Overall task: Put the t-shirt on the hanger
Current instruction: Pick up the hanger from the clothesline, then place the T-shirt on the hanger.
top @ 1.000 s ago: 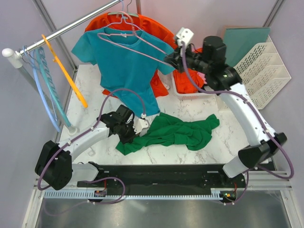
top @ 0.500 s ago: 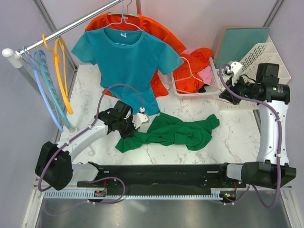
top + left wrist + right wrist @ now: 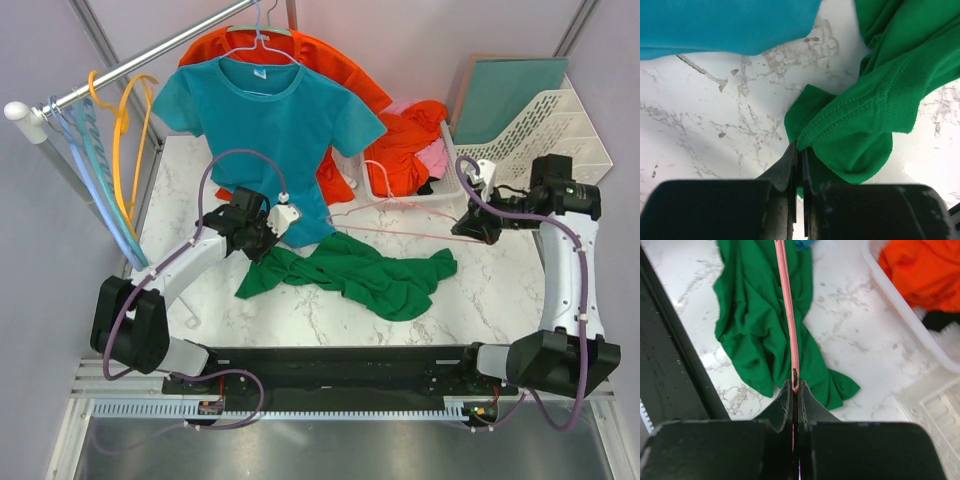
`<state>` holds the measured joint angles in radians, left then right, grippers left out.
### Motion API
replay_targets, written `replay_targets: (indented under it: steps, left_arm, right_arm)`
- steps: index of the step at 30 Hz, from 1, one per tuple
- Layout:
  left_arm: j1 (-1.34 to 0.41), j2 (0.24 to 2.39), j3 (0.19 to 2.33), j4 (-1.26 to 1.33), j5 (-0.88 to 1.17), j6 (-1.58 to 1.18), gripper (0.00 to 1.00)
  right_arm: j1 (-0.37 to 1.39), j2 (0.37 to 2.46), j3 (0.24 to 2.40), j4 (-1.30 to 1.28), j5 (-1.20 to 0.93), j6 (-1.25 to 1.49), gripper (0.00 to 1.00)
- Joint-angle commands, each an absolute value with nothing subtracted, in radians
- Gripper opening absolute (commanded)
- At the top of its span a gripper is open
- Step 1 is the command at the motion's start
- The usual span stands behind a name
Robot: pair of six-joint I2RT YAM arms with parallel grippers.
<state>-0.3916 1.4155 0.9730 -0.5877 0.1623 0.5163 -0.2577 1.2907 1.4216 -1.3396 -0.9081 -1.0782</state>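
Observation:
The dark green t-shirt lies crumpled on the marble table, mid-front. My left gripper is shut on its left hem, which shows in the left wrist view pinched between the jaws. My right gripper is shut on a corner of the thin pink wire hanger and holds it level above the shirt's right part. In the right wrist view the pink wire runs straight out from the shut jaws over the green cloth.
A teal t-shirt hangs on the rail over orange-red garments. An orange hanger and light blue hangers hang at left. A white basket of orange clothes and a white rack stand at back right.
My right gripper brought the pink hanger from the rail over the basket down to above the green shirt. My left gripper pulled the shirt's hem left and farther back. The orange hanger swings.

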Motion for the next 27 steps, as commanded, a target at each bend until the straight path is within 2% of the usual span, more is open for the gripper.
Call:
replay_targets:
  steps: [1, 5, 12, 21, 27]
  left_arm:
    - [-0.373, 1.453, 1.034, -0.561, 0.109, 0.460, 0.02]
    - [-0.362, 1.480, 1.051, -0.569, 0.123, 0.445, 0.02]
    - [-0.359, 1.497, 1.071, -0.584, 0.170, 0.433, 0.02]
    - [-0.360, 1.491, 1.081, -0.617, 0.201, 0.417, 0.03]
    - [-0.359, 1.480, 1.081, -0.632, 0.216, 0.414, 0.03]
  right_arm:
    - [-0.111, 1.213, 1.382, -1.460, -1.031, -1.065, 0.00]
    - [-0.043, 1.152, 1.318, -1.460, -1.017, -1.035, 0.00]
    - [-0.034, 1.104, 1.209, -1.450, -0.991, -1.045, 0.00]
    - [-0.005, 0.991, 1.000, -0.884, -0.930, -0.566, 0.00]
    - [0.043, 0.980, 0.956, -0.775, -0.887, -0.489, 0.00]
